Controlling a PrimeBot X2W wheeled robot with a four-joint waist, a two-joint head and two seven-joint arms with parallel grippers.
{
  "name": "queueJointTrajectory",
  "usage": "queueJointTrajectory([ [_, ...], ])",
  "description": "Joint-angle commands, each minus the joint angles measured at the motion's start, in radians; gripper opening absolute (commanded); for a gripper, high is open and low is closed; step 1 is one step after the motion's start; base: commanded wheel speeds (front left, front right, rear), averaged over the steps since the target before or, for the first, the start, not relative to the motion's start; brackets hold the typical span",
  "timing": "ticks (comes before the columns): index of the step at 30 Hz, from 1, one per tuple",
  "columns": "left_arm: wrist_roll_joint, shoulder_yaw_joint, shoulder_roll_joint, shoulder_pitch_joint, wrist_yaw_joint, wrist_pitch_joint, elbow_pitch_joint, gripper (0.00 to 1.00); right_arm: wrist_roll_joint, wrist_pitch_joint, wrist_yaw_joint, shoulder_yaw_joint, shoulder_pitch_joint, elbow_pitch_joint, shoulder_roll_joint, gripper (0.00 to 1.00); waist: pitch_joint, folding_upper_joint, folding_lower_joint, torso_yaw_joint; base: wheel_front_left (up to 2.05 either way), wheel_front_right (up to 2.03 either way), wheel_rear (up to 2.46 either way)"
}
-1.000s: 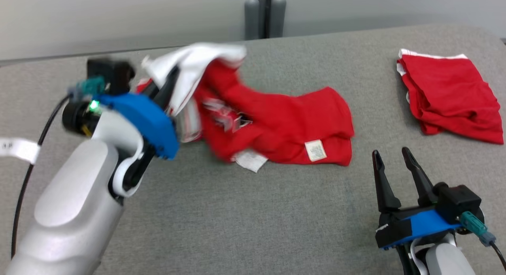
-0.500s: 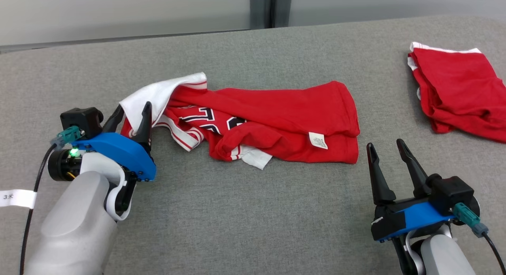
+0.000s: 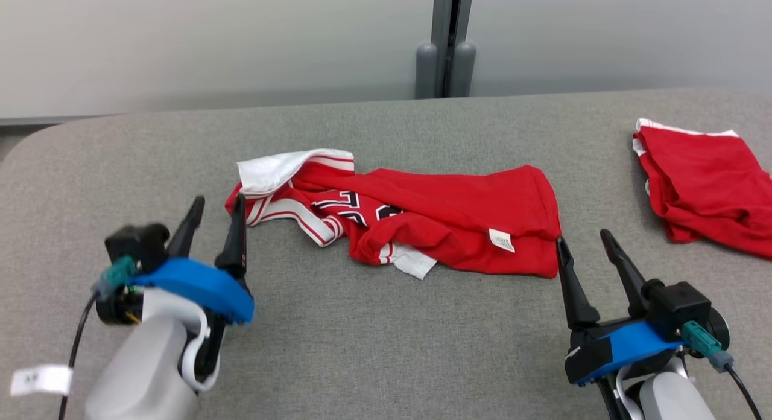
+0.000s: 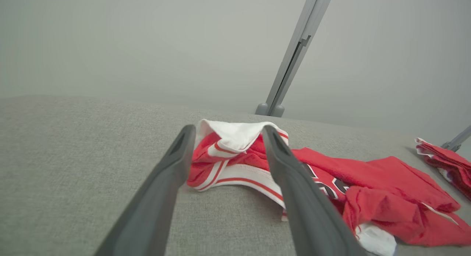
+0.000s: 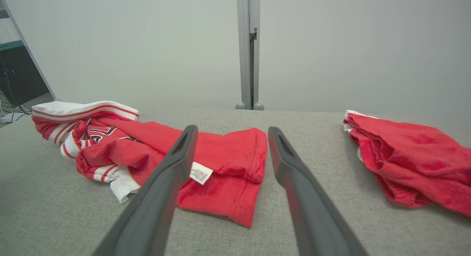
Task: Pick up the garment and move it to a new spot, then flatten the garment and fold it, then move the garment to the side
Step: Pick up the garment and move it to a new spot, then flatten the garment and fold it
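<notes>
The red garment (image 3: 446, 221) with white trim lies crumpled in a loose strip across the middle of the grey padded table (image 3: 362, 347). The left gripper (image 3: 219, 198) sits just beside its white-striped left end with its 2 fingers spread wide and holding nothing, and the right gripper (image 3: 583, 238) stands just beside the right end, likewise spread and empty. A second red cloth (image 3: 705, 178) lies well apart at the table's right.
</notes>
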Motion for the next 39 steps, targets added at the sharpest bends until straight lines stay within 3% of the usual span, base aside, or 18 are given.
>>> queueJointTrajectory([
  [1,-0.003,0.011,-0.004,0.029,0.009,-0.005,-0.015,1.0,-0.002,0.0,0.0,0.001,0.013,0.001,-0.002,1.0,-0.011,0.0,0.0,-0.003,0.0,0.0,0.0],
  [9,0.087,0.127,-0.027,0.309,0.116,-0.008,-0.29,1.0,0.007,0.007,0.0,0.015,0.084,0.003,-0.001,1.0,-0.065,0.0,0.0,0.007,0.0,0.0,0.0],
  [14,0.143,0.129,-0.05,0.435,0.15,-0.008,-0.385,1.0,0.022,0.013,0.0,0.02,0.122,-0.019,-0.002,1.0,-0.082,0.0,0.0,0.019,0.0,0.0,0.0],
  [24,0.157,0.167,-0.06,0.522,0.165,-0.008,-0.433,1.0,0.047,0.015,0.0,0.021,0.152,-0.027,-0.002,1.0,-0.078,0.0,0.0,0.029,0.0,0.0,0.0],
  [39,0.151,0.165,-0.056,0.511,0.168,-0.007,-0.444,1.0,0.052,0.01,0.0,0.023,0.128,-0.012,-0.001,1.0,-0.068,0.0,0.0,0.028,0.0,0.0,0.0],
])
